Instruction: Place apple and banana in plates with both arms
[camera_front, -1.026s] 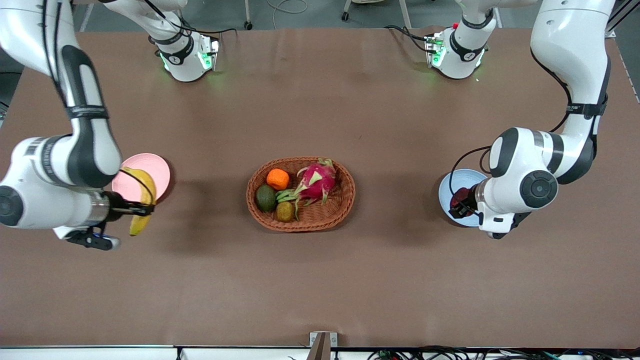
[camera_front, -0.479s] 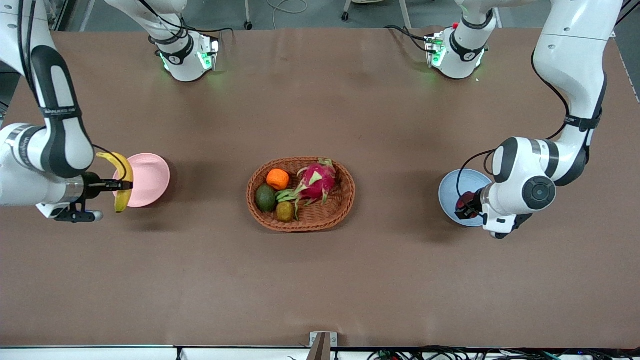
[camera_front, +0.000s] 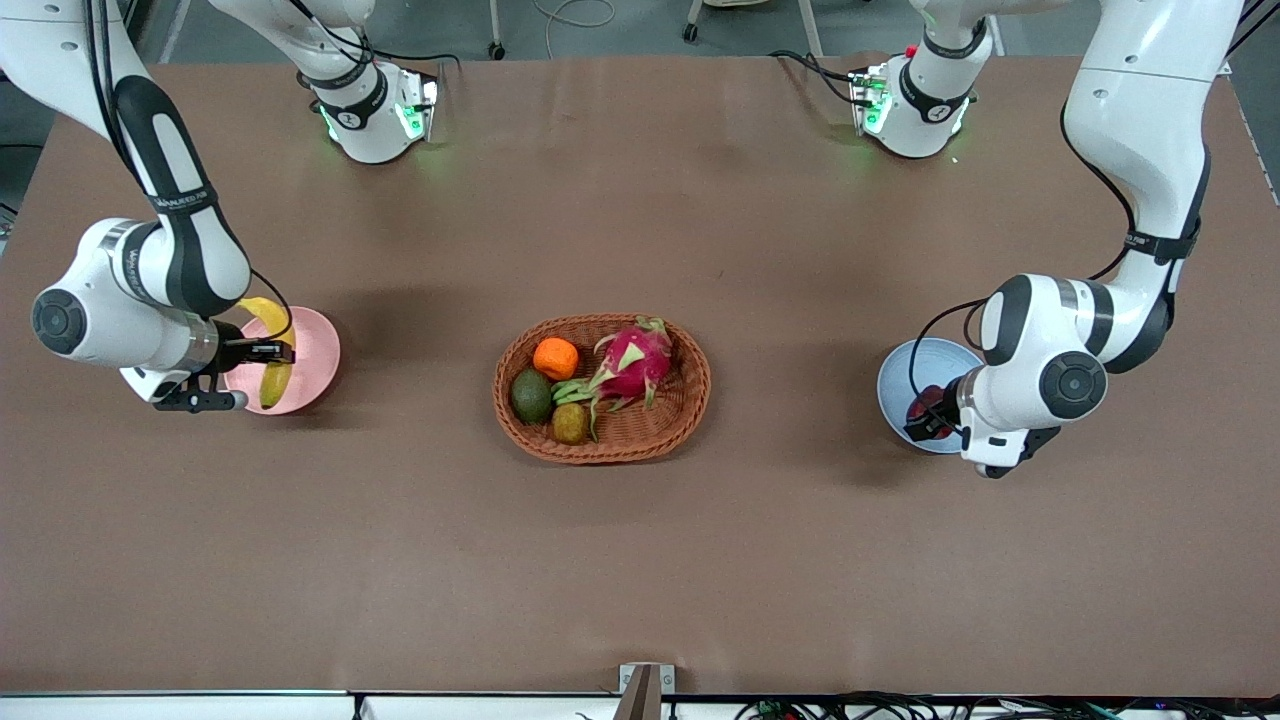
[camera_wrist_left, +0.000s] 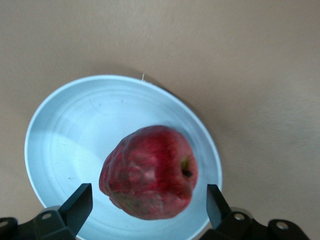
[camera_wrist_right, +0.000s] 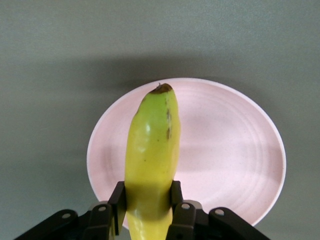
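Right gripper (camera_front: 262, 352) over the pink plate (camera_front: 312, 345), at the right arm's end of the table. Fingers clamped on the banana (camera_front: 274, 350); in the right wrist view both pads (camera_wrist_right: 118, 199) press the fruit's sides near its middle. The banana (camera_wrist_right: 151, 161) hangs above the pink plate (camera_wrist_right: 235, 150) with its dark tip pointing toward the plate's far rim. Cannot tell from either view whether it touches the plate surface.

Left gripper (camera_front: 928, 412) over the light blue plate (camera_front: 900, 372), at the left arm's end of the table. Fingers spread wide, released: in the left wrist view the two fingertips (camera_wrist_left: 79, 201) stand clear on either side of the apple (camera_wrist_left: 149, 172), with a gap showing at each side. The apple lies on the light blue plate (camera_wrist_left: 65, 130), stem dimple turned sideways, skin dark red and somewhat wrinkled. In the front view the apple (camera_front: 918, 403) is only partly seen under the left wrist.

Between the two plates, mid-table: oval wicker basket (camera_front: 690, 395) holding an orange (camera_front: 555, 358), a pink dragon fruit (camera_front: 632, 362), a dark green fruit (camera_front: 532, 395) and a brownish fruit (camera_front: 570, 422). Basket well apart from both plates. Brown cloth table (camera_front: 640, 560)
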